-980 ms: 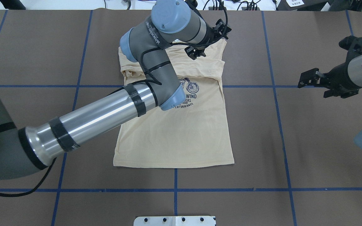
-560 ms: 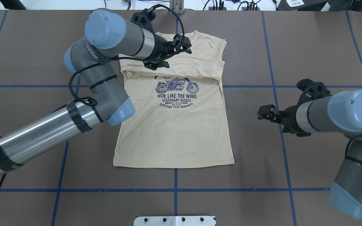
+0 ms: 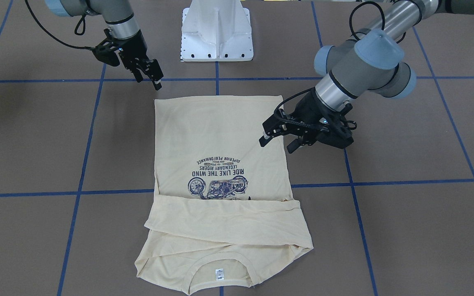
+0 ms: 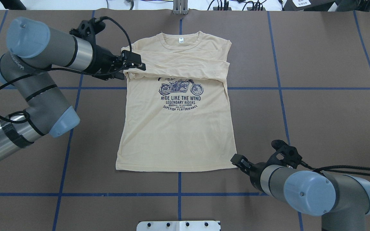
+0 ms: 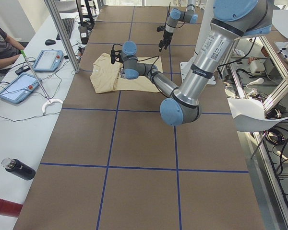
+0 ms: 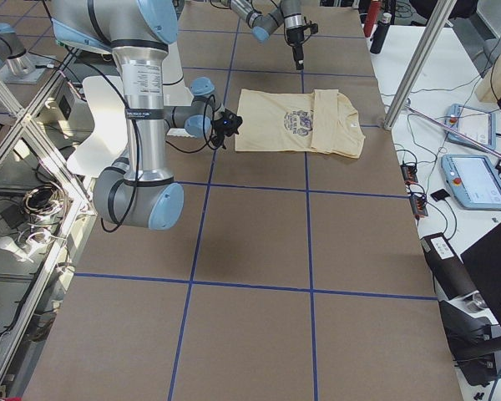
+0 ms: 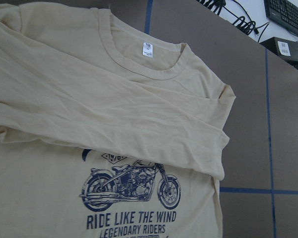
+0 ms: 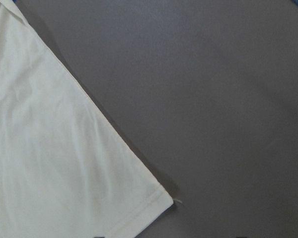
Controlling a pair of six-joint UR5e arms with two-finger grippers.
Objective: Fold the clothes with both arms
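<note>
The shirt (image 4: 177, 134) lies flat in the middle of the table (image 4: 316, 64), with the neckline toward the far edge, the hem toward the robot's edge, and a sleeve (image 4: 188, 69) folded across the chest. The left gripper (image 4: 138, 62) hovers at the shoulder on its own side, jaws apart and holding nothing. The right gripper (image 4: 237, 159) hangs just beside the hem corner (image 8: 156, 198), its jaws apparently also apart. I judge this to be the approach for the next fold. Each gripper must next descend and pinch only its own edge of the cloth.
</note>
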